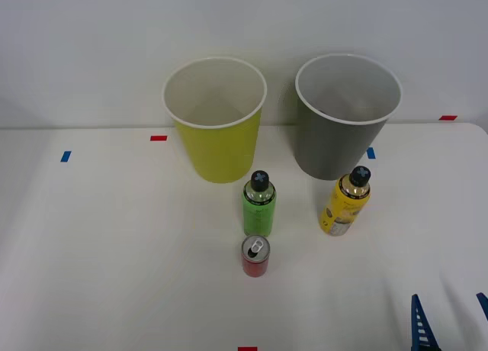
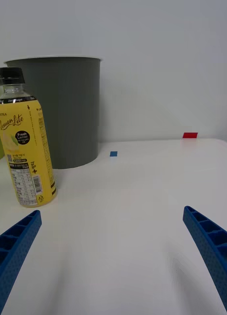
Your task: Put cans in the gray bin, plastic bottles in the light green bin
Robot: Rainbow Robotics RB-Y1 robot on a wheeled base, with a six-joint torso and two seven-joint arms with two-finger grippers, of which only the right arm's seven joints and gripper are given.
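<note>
White table [image 1: 114, 252] holds upright bottles, red can [image 1: 255, 256].

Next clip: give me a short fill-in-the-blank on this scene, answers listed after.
1. The red can stands directly in front of the ____ bottle.
2. The yellow bottle stands in front of the ____ bin.
3. The right gripper's fingers are ____.
4. Both bottles have ____ caps.

Missing words: green; gray; open; black

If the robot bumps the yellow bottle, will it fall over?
Probably, if bumped high up: the yellow bottle stands tall on a narrow base. Once down, its round body would likely roll. Its glossy label may be a bit slippery for the open right gripper, though the ribbed fingers should help.
</note>
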